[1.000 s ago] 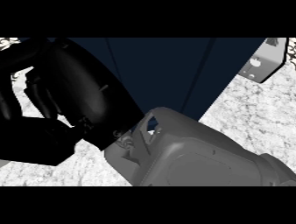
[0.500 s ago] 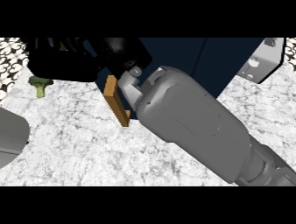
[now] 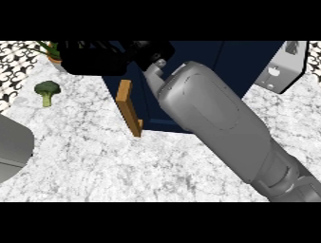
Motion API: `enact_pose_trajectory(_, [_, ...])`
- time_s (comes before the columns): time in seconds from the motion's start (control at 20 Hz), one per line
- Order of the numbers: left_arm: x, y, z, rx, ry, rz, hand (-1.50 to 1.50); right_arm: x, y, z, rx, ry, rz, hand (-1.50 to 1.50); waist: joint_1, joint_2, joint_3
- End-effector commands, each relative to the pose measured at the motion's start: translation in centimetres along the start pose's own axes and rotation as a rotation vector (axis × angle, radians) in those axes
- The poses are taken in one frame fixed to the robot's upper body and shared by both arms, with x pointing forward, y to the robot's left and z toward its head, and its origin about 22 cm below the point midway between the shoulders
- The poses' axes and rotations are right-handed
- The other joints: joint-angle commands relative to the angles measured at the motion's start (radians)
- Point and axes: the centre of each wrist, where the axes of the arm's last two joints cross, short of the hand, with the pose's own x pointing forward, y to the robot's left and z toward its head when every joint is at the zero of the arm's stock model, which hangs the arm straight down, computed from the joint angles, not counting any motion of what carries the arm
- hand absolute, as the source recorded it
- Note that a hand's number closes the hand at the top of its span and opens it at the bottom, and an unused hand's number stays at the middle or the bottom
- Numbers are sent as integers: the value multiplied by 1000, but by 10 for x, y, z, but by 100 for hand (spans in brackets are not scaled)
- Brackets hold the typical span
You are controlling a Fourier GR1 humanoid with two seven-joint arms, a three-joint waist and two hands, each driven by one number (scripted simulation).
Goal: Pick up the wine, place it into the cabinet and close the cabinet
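While the right hand [image 3: 100, 59] reaches top centre over the cabinet [image 3: 191, 71], grip unreadable | door [image 3: 129, 114] shut | broccoli [image 3: 48, 91] sits aside, upper left.

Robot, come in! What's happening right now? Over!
Right hand up at the cabinet. Left hand out of sight. Wine not visible. Broccoli off to the side.

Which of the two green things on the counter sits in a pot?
The leafy plant at the top left, behind the robot hand, grows from an orange pot. The broccoli lies bare on the marble counter, nearer the viewer.
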Motion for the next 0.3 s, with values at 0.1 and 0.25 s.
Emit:
enact_pose_trajectory(0.1, [-4,-4,-1,-22,-10,14,-150,-39,-56,-3,-154,105,93,150,5,49,4])
enact_pose_trajectory(0.25, [-7,-6,-2,-4,-3,12,-150,-39,-52,0,-147,100,79,150,-7,44,5])
